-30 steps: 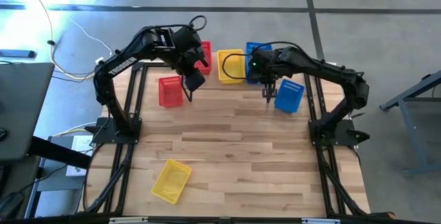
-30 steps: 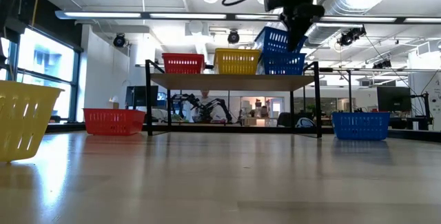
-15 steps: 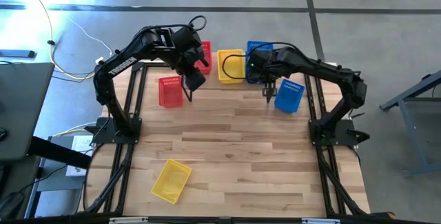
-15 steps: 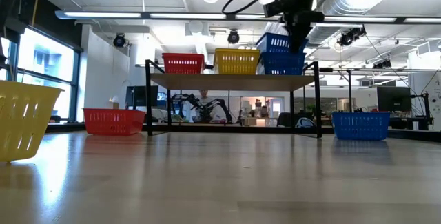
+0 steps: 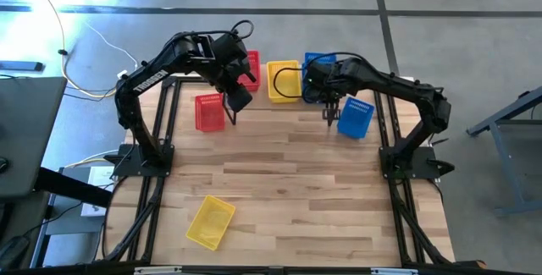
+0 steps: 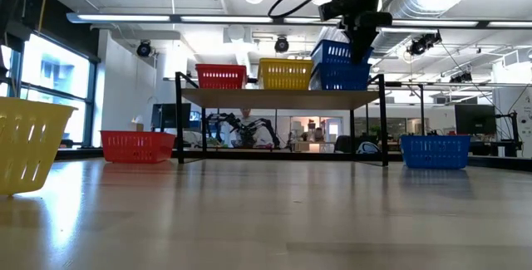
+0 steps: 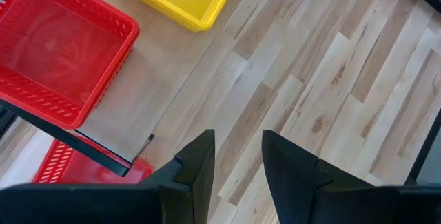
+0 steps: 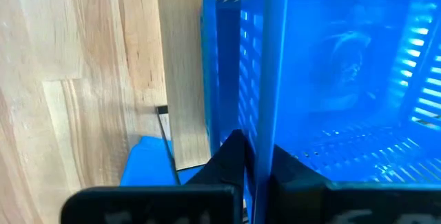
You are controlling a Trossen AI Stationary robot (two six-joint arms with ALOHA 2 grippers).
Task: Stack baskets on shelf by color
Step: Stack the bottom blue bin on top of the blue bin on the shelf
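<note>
On the shelf (image 6: 283, 97) stand a red basket (image 6: 220, 76), a yellow basket (image 6: 286, 74) and two stacked blue baskets, the upper one (image 6: 334, 51) sitting in the lower one (image 6: 339, 77). My right gripper (image 6: 361, 44) is shut on the upper blue basket (image 8: 344, 79) from above. My left gripper (image 7: 238, 158) hangs open and empty above the shelf's near edge (image 7: 103, 148), close to the red basket (image 7: 58, 52). On the table rest a red basket (image 5: 208, 112), a blue basket (image 5: 356, 117) and a yellow basket (image 5: 210, 222). My right gripper pinches the upper blue basket's wall (image 8: 260, 114) at its right end, one finger (image 8: 231, 158) outside and one inside. The fingers point down from above. The basket sits level, nested on the lower blue basket (image 6: 339, 77).
The shelf stands at the table's far side on thin black legs (image 6: 179, 129). The red table basket lies beside the shelf's left end (image 7: 65, 165). The blue table basket also shows beside the shelf's edge (image 8: 148, 162). Bare wooden tabletop (image 5: 288, 182) fills the middle.
My right gripper has come down a little with the upper blue basket. The basket was tilted above the lower blue one and now sits level on it. My left gripper has kept still.
</note>
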